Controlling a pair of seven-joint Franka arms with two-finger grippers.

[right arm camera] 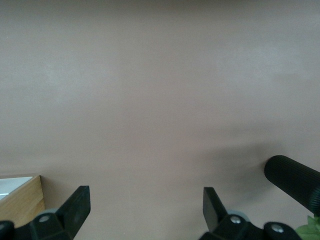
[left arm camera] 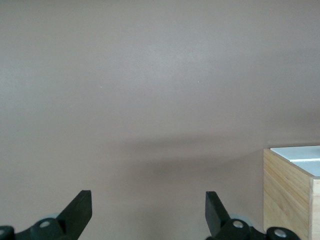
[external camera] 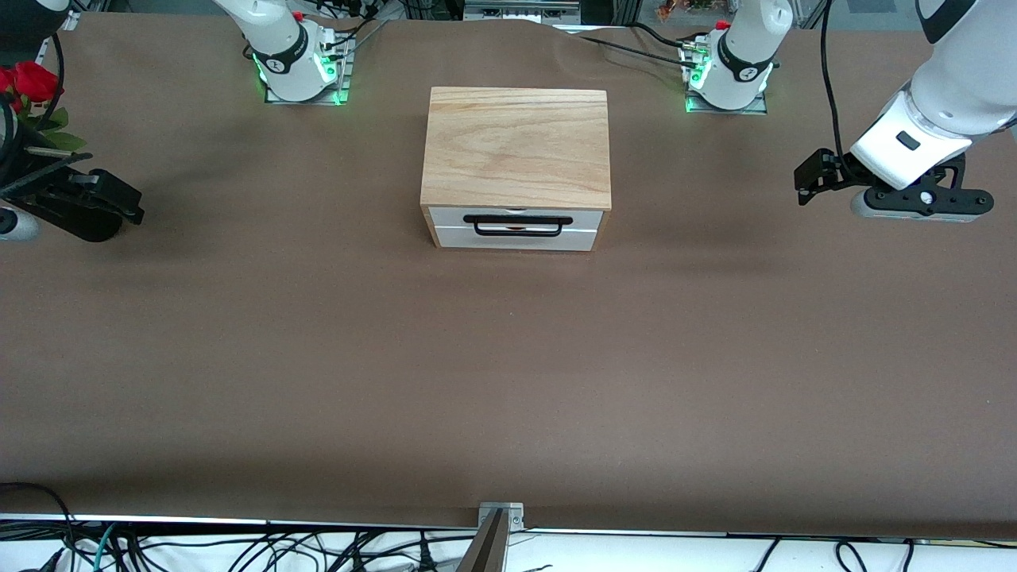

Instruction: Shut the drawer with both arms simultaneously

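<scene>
The small oak box [external camera: 516,147] stands mid-table, between the two arm bases. The drawer [external camera: 515,238] shows its white front panel, facing the front camera, and its black bar handle [external camera: 518,226]. The panel sits about level with the box's front. My left gripper [external camera: 814,179] hovers open and empty over the table at the left arm's end, well apart from the box. In the left wrist view [left arm camera: 148,197] a corner of the box [left arm camera: 287,190] shows. My right gripper [external camera: 119,202] hovers open and empty at the right arm's end. In the right wrist view [right arm camera: 146,195] a corner of the box [right arm camera: 17,202] shows.
Red roses with green leaves [external camera: 32,83] are at the right arm's end of the table, near the right gripper. A black ribbed cylinder [right arm camera: 292,177] and a leaf [right arm camera: 310,231] show in the right wrist view. Brown cloth [external camera: 508,357] covers the table.
</scene>
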